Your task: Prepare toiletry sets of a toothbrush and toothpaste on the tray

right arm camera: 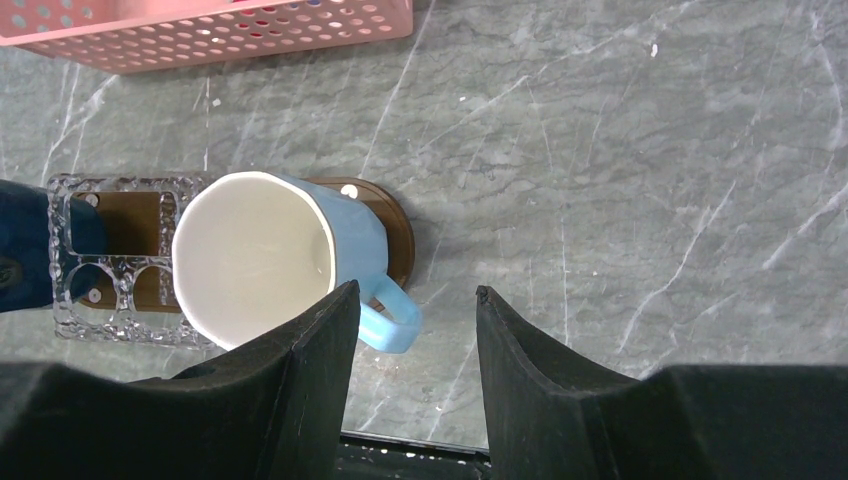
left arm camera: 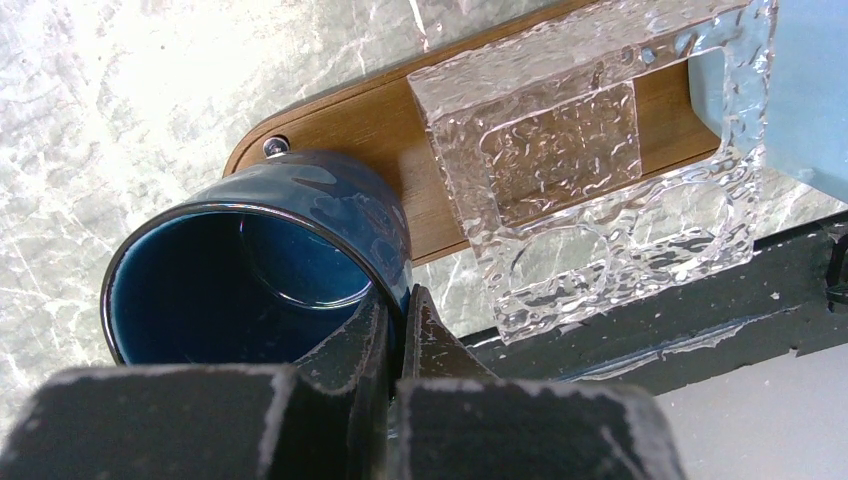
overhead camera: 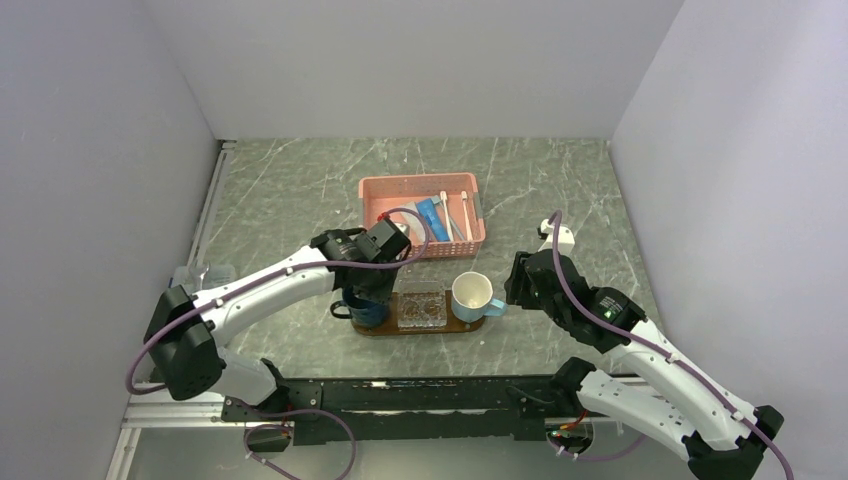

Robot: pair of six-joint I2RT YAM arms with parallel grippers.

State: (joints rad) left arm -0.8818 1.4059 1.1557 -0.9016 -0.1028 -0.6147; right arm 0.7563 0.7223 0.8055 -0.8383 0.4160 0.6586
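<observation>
Two white toothbrushes (overhead camera: 445,215) and a blue toothpaste (overhead camera: 432,217) lie in the pink basket (overhead camera: 375,190). The brown tray (overhead camera: 467,325) carries a dark blue mug (overhead camera: 362,312) at its left end, a clear dish (overhead camera: 422,305) in the middle and a light blue mug (overhead camera: 470,296) at its right end. My left gripper (left arm camera: 400,320) is shut on the dark blue mug (left arm camera: 260,270), one finger inside the rim and one outside. My right gripper (right arm camera: 415,290) is open beside the light blue mug's handle (right arm camera: 392,318), holding nothing.
The pink basket stands behind the tray, a little further from the arms. The black rail (overhead camera: 420,400) runs along the table's near edge, close below the tray. Grey walls close in on the left, right and back.
</observation>
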